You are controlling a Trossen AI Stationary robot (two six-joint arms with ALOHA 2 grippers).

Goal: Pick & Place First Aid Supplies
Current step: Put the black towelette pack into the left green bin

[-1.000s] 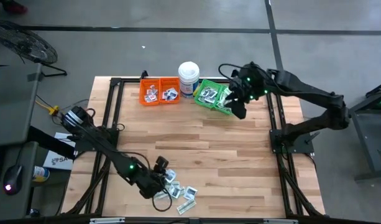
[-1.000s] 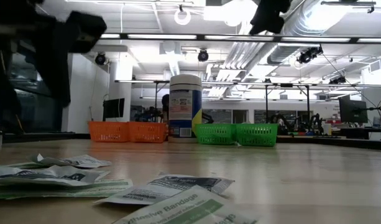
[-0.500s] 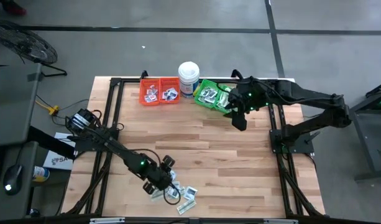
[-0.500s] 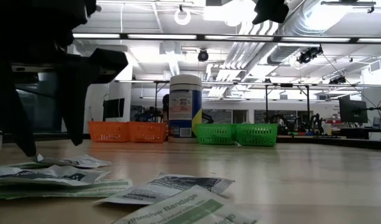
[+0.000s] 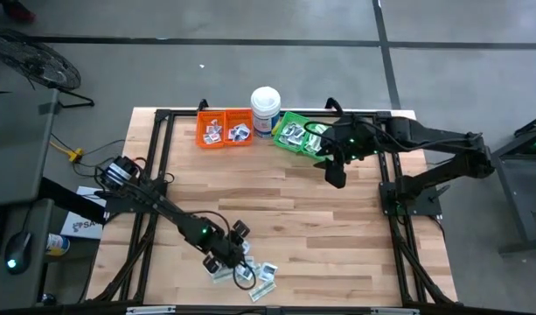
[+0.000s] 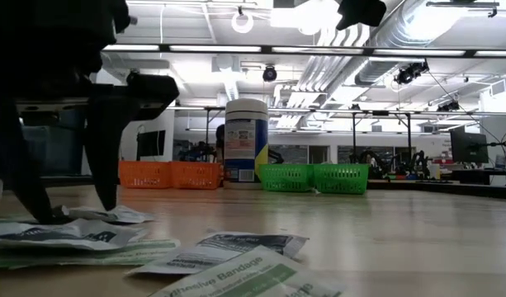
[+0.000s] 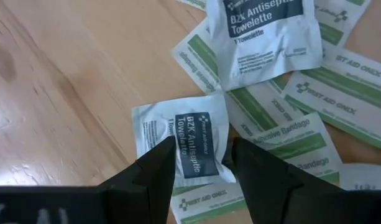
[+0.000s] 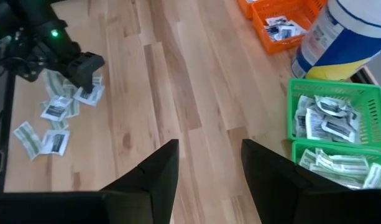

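The left claw (image 7: 199, 158) is down at the pile of first aid packets (image 5: 250, 276) near the front edge of the table (image 5: 337, 236), its two dark fingers (image 7: 156, 171) spread apart and straddling a small square white towelette packet (image 7: 190, 146) that lies flat on the wood. The fingertips sit on either side of that packet's printed label, but the packet is not pinched between them; it rests on the table. Around it lie other packets, a larger white towelette packet (image 7: 265, 31) and several green-and-white bandage strips (image 7: 289, 134), some overlapping one another. In the low view the same claw shows as a dark shape with its fingertips reaching down into the nearest packets, and more packets lie flat in the foreground, one strip (image 6: 244, 280) printed with the words Adhesive Bandage. The right claw (image 5: 334, 171) hangs above the table just in front of the green bins (image 5: 298, 136) at the back right, fingers spread and holding nothing; its wrist view looks across bare wood toward the far pile. The green bins already contain packets, as do the orange bins (image 5: 224, 127) at the back left. A tall white tub (image 5: 266, 107) stands between the orange and green bins.
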